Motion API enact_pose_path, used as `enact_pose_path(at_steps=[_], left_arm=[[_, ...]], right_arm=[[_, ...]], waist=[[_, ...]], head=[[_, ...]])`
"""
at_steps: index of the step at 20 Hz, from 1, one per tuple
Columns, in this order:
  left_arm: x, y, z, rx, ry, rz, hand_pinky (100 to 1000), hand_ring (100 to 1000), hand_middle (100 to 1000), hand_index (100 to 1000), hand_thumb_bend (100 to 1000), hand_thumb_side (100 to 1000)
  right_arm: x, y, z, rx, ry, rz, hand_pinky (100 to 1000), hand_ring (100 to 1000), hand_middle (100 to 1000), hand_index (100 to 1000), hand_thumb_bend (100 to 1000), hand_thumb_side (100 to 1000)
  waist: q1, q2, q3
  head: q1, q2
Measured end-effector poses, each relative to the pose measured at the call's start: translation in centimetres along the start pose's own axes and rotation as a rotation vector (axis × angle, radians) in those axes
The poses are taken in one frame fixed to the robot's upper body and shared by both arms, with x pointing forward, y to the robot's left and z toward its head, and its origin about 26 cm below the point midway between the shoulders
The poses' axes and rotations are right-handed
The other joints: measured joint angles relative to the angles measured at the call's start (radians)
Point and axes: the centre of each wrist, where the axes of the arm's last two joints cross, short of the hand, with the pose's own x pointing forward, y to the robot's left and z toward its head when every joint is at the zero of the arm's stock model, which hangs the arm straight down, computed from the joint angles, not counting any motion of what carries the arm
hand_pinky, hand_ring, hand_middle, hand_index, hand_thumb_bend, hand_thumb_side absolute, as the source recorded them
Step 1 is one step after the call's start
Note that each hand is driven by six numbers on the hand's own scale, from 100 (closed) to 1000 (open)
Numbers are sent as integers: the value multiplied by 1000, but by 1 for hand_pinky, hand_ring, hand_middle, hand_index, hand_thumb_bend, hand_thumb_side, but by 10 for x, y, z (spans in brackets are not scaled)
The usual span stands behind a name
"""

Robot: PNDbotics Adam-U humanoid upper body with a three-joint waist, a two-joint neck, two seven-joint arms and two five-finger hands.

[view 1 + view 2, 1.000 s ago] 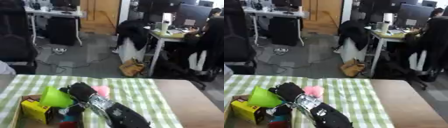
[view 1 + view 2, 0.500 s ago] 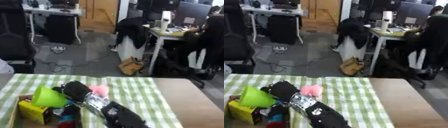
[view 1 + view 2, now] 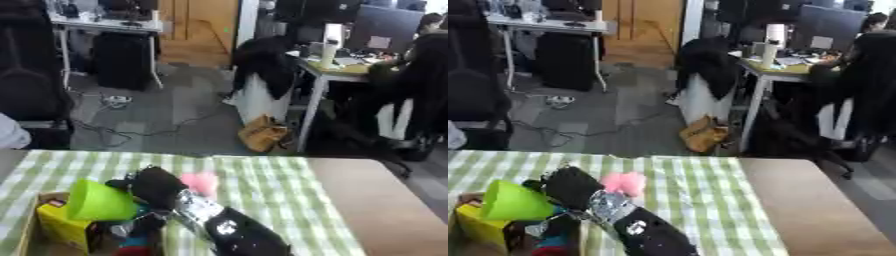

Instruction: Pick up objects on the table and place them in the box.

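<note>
Over the box [image 3: 24, 235], the right hand [image 3: 156, 184] grips a green cup [image 3: 509, 201]; the left eye view shows the box's wall.

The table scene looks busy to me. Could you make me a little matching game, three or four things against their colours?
Things:
1. cone-shaped cup
2. box-shaped item under the cup
3. fluffy thing on the cloth
4. robot hand

Colours:
a. pink
b. black
c. bright green
d. yellow

Pairs: 1-c, 2-d, 3-a, 4-b
</note>
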Motion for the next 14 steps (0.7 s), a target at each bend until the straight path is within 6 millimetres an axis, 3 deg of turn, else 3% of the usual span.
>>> enact_pose_path(at_steps=[7,9,11,12,13,14], left_arm=[[0,0,0,0,0,0,831,861,783,859,223,1000],[0,0,0,0,-1,1,831,861,783,859,224,1000],[0,0,0,-1,-1,2,830,862,783,859,226,1000],[0,0,0,-1,-1,2,830,862,783,860,227,1000],[0,0,0,-1,-1,3,830,862,783,860,227,1000],[0,0,0,-1,-1,3,830,862,783,860,228,1000]], right_arm=[[-3,2,2,-20,15,-4,100,100,100,184,100,903],[-4,1,2,-26,25,-13,100,100,100,224,100,899],[-4,0,1,-21,38,-19,108,118,100,303,100,953],[-4,-1,0,-15,41,-20,350,326,246,451,100,1000],[-4,-2,-2,-7,39,-17,350,326,246,451,100,1000],[-5,-4,-3,5,35,-15,437,403,349,503,100,1000]], waist=[[2,3,0],[3,3,0],[5,3,0],[5,3,0],[5,3,1],[5,3,1]], head=[[-8,-1],[-11,-1],[-13,-1],[-14,-1],[-15,0],[-16,0]])
